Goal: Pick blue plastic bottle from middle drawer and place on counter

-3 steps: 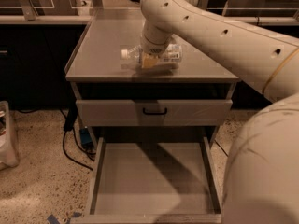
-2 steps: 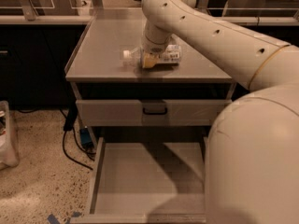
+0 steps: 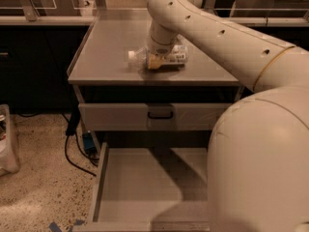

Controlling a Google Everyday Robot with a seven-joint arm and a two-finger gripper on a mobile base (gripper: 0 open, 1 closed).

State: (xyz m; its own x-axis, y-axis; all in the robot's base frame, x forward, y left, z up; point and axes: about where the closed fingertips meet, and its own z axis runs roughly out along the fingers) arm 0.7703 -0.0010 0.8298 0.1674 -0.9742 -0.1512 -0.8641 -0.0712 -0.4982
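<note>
Reaching down onto the counter, the gripper sits over the blue plastic bottle. Bottle lies on its side directly at the jaws, touching counter; white cap sticks out view-left of them, label end view-right. Jaw state: cannot tell. Middle drawer stands pulled open, well below jaws. Closed drawer front w/ black handle lies between.

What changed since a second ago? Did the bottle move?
The big arm section nearest the camera swung left, hiding more of the middle drawer. The gripper stayed down at the blue plastic bottle, which lies in the same spot on the counter.
</note>
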